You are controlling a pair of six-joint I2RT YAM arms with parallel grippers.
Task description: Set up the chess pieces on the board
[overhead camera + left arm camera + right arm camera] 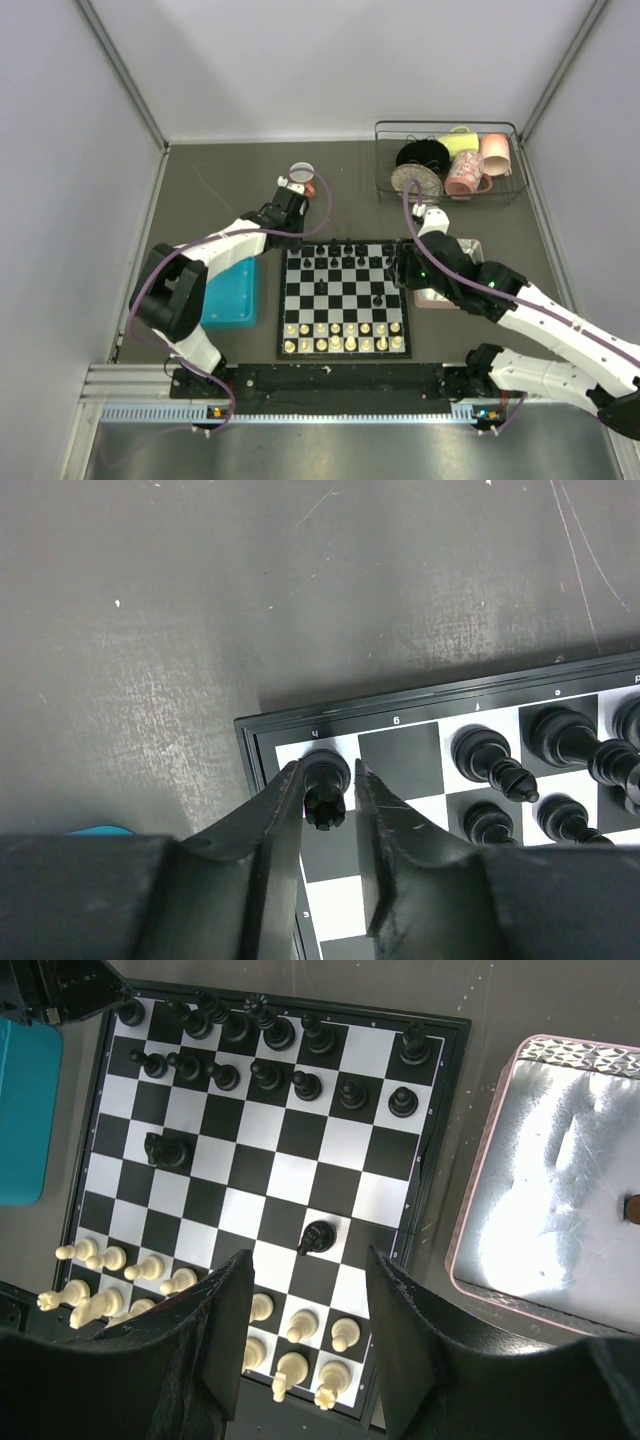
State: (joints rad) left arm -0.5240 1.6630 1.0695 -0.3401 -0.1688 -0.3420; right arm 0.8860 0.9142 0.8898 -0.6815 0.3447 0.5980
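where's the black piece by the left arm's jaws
Left wrist view: the black piece sits on the board's far left corner square, between the left jaws, with an empty square beside it.

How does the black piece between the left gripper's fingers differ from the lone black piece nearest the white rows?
The corner piece stands on the board's far-left corner square, in black's back row; the lone piece stands mid-board, away from the rest. The left gripper's fingers flank the corner piece; the lone piece stands free, the right gripper open short of it. Both are glossy black.
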